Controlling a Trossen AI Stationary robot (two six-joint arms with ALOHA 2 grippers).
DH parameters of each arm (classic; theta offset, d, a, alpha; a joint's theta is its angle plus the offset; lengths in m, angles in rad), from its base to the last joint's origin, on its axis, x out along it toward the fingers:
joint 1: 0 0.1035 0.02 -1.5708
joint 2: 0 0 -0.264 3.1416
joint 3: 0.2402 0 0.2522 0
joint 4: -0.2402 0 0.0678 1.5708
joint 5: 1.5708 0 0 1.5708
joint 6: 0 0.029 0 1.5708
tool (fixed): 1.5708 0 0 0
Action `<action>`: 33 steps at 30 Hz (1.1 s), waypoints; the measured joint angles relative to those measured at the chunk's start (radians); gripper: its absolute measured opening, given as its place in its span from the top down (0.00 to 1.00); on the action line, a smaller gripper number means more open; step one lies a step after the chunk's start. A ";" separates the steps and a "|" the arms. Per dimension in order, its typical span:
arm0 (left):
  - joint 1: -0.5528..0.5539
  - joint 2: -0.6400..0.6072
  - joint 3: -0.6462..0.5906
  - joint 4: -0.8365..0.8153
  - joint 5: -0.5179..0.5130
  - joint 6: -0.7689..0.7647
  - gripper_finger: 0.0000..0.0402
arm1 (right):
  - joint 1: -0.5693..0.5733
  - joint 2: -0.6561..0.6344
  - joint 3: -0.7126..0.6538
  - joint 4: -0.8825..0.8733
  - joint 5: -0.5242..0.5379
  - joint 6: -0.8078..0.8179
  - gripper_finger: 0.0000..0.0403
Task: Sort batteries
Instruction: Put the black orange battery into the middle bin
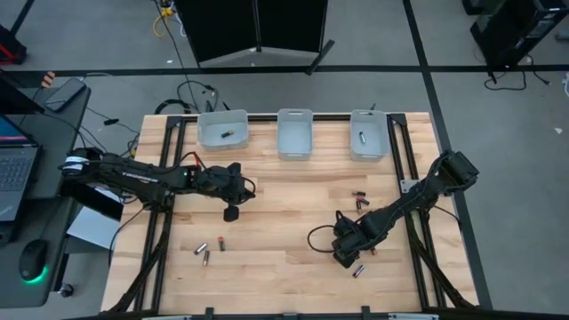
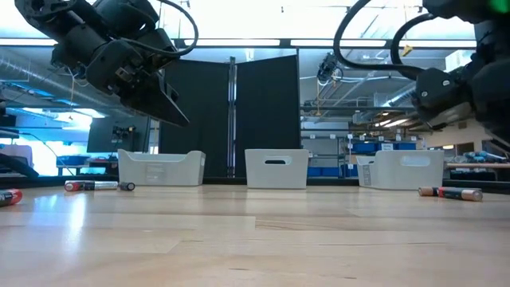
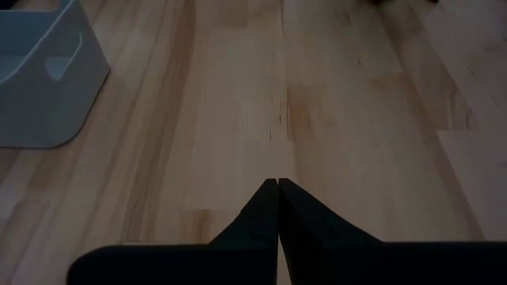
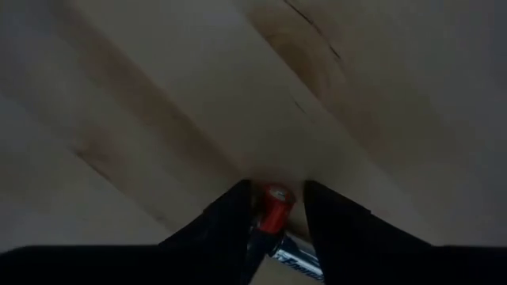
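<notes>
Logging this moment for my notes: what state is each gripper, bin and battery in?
Left gripper: shut, empty, above the table.
Right gripper: closing around a red-ended battery at the table.
Left bin: holds a battery.
Middle bin: looks empty.
Right bin: holds a battery.

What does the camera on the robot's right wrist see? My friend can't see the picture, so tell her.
The right claw is low over the pale wooden table, its two dark fingers on either side of a battery with a red end. Nothing else shows but a silver battery beside it and the wood grain.
</notes>
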 joint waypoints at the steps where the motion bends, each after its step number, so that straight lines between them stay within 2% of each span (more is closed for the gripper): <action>1: 0.000 0.000 0.000 0.001 0.000 0.000 0.96 | 0.001 0.000 0.000 -0.003 0.000 -0.005 0.72; 6: 0.000 0.000 0.000 0.001 0.000 0.000 0.96 | 0.001 0.000 0.000 -0.003 -0.005 -0.058 0.86; 15: 0.000 0.000 0.000 0.001 0.000 -0.006 0.96 | -0.022 0.010 0.063 0.021 0.022 -0.199 0.86; 24: 0.000 0.000 -0.003 0.026 0.000 0.017 0.96 | -0.212 0.007 0.207 0.017 0.151 -0.578 0.86; 30: 0.016 0.000 -0.130 0.323 0.008 -0.014 0.96 | -0.384 0.007 0.276 0.012 0.194 -0.814 0.86; 33: 0.022 0.000 -0.185 0.408 0.009 -0.044 0.96 | -0.465 0.006 0.304 0.017 0.204 -0.906 0.86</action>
